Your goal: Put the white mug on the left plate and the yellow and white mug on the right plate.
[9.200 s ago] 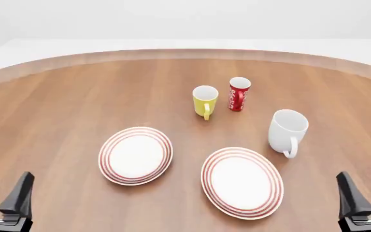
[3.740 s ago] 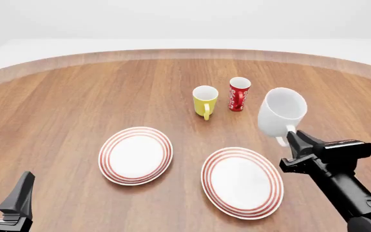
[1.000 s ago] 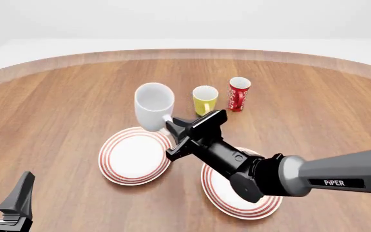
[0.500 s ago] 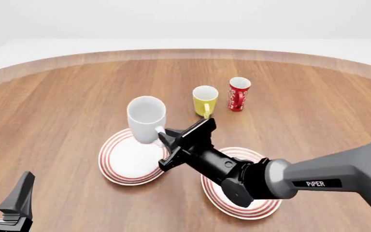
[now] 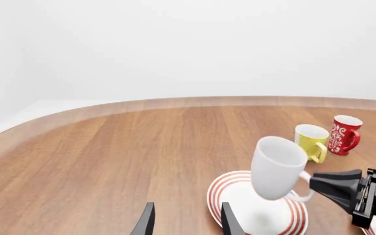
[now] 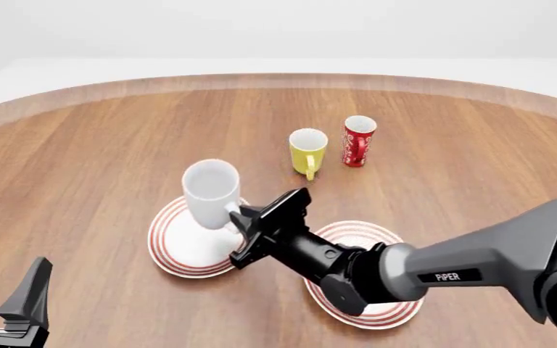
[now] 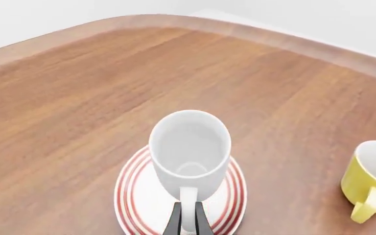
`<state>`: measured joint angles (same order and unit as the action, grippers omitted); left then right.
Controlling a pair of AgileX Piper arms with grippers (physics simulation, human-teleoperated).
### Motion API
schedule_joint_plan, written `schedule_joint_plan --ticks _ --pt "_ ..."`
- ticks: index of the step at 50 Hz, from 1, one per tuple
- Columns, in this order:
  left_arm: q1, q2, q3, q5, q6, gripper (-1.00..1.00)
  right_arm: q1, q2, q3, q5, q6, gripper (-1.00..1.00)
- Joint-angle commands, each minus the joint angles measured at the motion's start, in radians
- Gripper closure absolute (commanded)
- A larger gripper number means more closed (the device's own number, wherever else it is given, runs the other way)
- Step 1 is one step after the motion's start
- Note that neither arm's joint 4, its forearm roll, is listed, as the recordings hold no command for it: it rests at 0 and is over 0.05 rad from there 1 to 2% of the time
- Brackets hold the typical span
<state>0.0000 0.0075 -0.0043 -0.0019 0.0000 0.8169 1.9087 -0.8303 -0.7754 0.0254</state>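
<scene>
Right wrist view shows your right gripper (image 7: 186,219) with jaws pinching the handle of the white mug (image 7: 190,152), tilted above the left plate (image 7: 133,205). Level it, lower gently, then let go.

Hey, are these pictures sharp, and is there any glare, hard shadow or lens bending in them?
Front view: evenly lit render, sharp throughout, no glare on the white mug; the table's far edge curves, though whether from the lens or the table's shape is unclear. Left wrist view: flat light, only a faint shadow on the left plate. Right wrist view: crisp, soft shading inside the mug, no blur.
</scene>
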Motion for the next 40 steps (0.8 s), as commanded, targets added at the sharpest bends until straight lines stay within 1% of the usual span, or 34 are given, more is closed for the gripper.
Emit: schedule_joint_plan --ticks 1,40 --pt "0.000 0.000 0.000 0.000 0.000 -1.00 0.009 0.020 -0.014 0.003 -0.001 1.00" --pt "0.000 0.000 0.000 0.000 0.000 -1.00 0.018 0.067 -0.036 0.012 -0.003 1.00"
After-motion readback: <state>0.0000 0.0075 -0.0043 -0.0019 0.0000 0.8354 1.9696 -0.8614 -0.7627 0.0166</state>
